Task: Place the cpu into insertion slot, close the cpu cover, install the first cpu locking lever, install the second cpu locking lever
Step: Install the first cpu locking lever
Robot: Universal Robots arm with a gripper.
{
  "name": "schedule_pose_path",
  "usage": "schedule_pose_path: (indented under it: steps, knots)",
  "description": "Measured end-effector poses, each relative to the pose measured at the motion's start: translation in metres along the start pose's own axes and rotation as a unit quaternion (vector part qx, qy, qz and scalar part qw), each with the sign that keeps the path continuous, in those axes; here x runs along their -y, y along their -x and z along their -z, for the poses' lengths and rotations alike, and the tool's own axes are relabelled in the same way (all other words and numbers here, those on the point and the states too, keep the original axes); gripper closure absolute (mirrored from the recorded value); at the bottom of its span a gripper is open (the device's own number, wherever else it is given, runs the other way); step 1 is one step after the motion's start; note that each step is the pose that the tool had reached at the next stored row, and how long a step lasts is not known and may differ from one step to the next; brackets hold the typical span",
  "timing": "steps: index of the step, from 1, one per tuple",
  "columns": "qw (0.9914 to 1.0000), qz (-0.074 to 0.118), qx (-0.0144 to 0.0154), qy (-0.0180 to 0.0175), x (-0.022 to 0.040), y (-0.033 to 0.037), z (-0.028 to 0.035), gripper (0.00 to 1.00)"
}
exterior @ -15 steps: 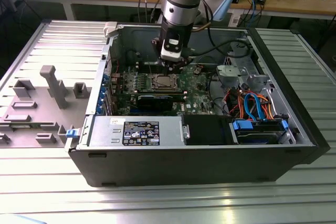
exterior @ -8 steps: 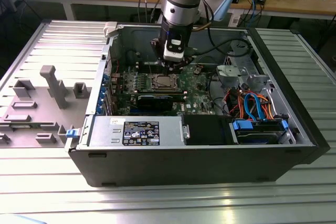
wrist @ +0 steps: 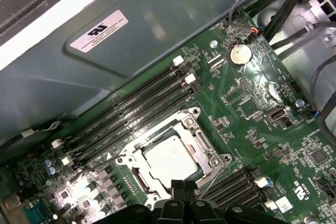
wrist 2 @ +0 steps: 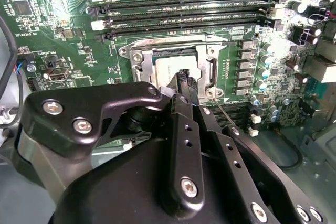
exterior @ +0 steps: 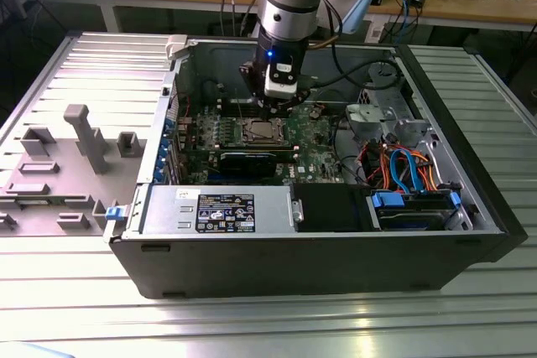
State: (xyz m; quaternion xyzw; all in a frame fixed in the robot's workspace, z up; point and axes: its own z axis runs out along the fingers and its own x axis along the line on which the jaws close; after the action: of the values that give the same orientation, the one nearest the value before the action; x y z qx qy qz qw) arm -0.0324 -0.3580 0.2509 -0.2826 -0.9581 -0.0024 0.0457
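- Exterior view: you stand off from the open computer case [exterior: 294,266] and look down into it, with the insertion slot [exterior: 262,130] small near centre, under the arm [exterior: 289,6].
- Second wrist view: you look down past the gripper [wrist 2: 186,85], close on the insertion slot [wrist 2: 176,72].
- First wrist view: you face the insertion slot [wrist: 170,158] from its opposite side, slightly farther back, with the case wall [wrist: 173,30] beyond it.
- All three views share the slot and the green board [wrist: 247,93] around it.

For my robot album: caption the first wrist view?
Pincer at the edge of the cpu cover, cpu seated inside.
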Motion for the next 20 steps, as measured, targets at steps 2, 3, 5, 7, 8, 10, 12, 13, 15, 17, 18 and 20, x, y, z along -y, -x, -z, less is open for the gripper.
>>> schedule_pose_path:
  steps: [2, 3, 5, 7, 8, 10, 12, 13, 15, 17, 18, 20]
  knots:
    - [1.0, 0.003, 0.0001, -0.0002, 0.0, 0.0, 0.0, 0.89]
    - [0.99998, 0.006, 0.0001, -0.0005, 0.0, 0.0, 0.0, 0.89]
    - [0.99994, 0.011, 0.0002, -0.001, 0.0, 0.0, 0.0, 0.89]
    - [0.9998, 0.02, 0.0004, -0.0018, 0.0, 0.0, 0.0, 0.89]
    - [0.99968, 0.025, 0.0005, -0.0023, 0.0, 0.0, 0.0, 0.89]
    - [0.99961, 0.028, 0.0006, -0.0025, 0.0, 0.0, 0.0, 0.89]
    - [0.99959, 0.029, 0.0006, -0.0025, 0.0, 0.0, 0.0, 0.89]
    - [0.99958, 0.029, 0.0006, -0.0026, 0.0, 0.0, 0.0, 0.89]
    - [0.99956, 0.029, 0.0006, -0.0026, 0.0, 0.0, 0.0, 0.89]
    - [0.99953, 0.03, 0.0006, -0.0027, 0.0, 0.0, 0.0, 0.89]
    - [0.99951, 0.031, 0.0006, -0.0028, 0.0, 0.0, 0.0, 0.89]
    - [0.99943, 0.034, 0.0007, -0.003, 0.0, 0.0, 0.0, 0.89]
